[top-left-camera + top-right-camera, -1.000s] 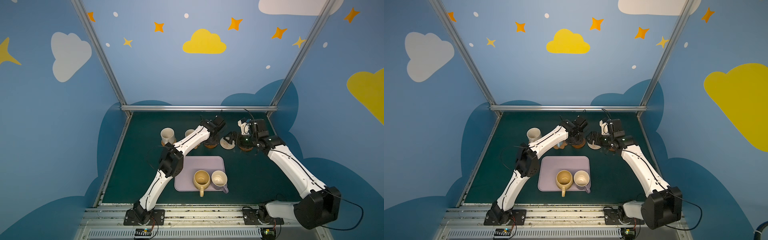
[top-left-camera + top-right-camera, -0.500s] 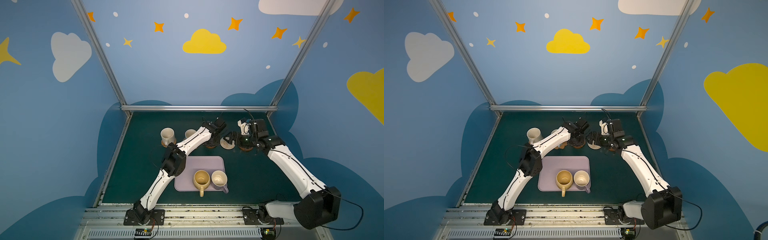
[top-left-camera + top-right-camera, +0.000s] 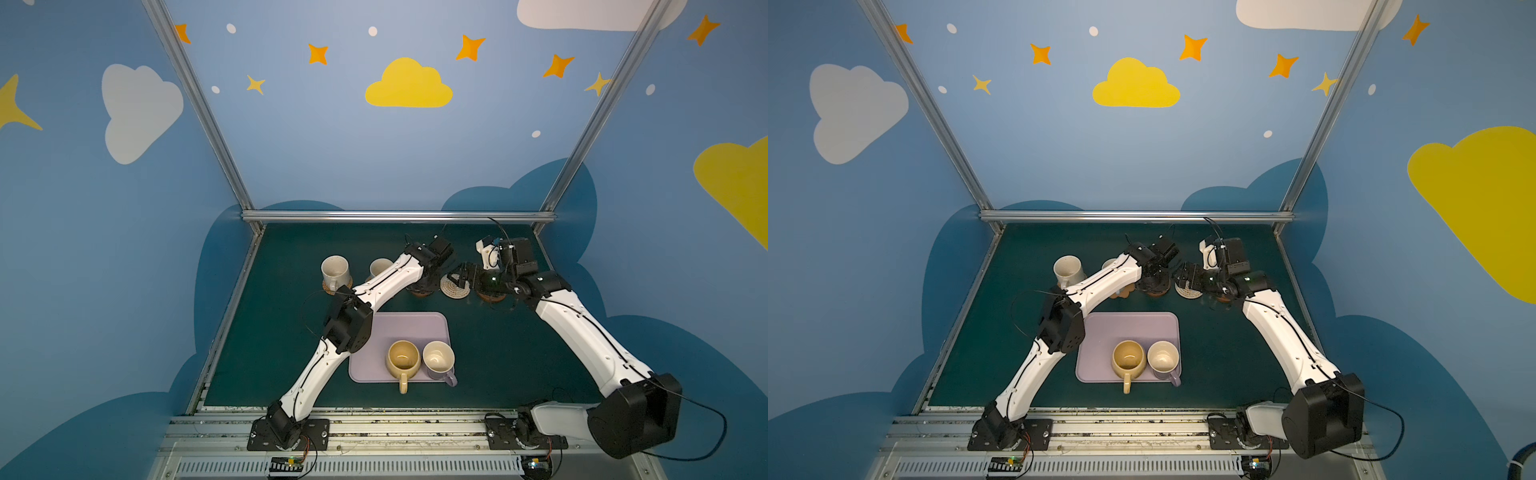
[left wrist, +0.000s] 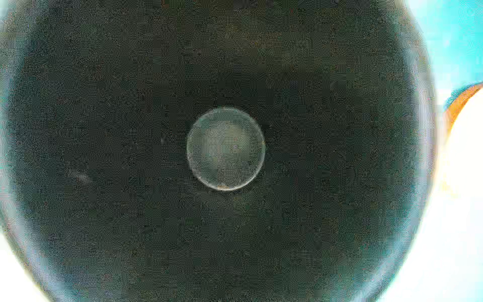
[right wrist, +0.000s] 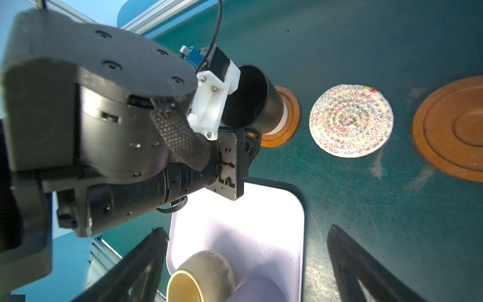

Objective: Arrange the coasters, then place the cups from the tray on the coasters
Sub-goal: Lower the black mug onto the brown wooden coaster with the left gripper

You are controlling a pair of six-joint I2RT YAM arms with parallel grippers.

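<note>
black mug (image 5: 261, 104) standing on a brown coaster (image 5: 290, 125), mid-frame above the tray (image 3: 415, 328). left gripper (image 3: 428, 276) at its rim, jaw state not discernible; let go fully, then rise straight up without nudging it. right gripper (image 5: 245, 230) spread wide, empty, near the pale coaster (image 5: 350, 120).

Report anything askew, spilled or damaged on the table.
Nothing is spilled or toppled. Two small things stand out: the yellow mug has its handle sticking out past the near edge of the tray, and the table shows pale scuffs beside the woven coaster.
</note>
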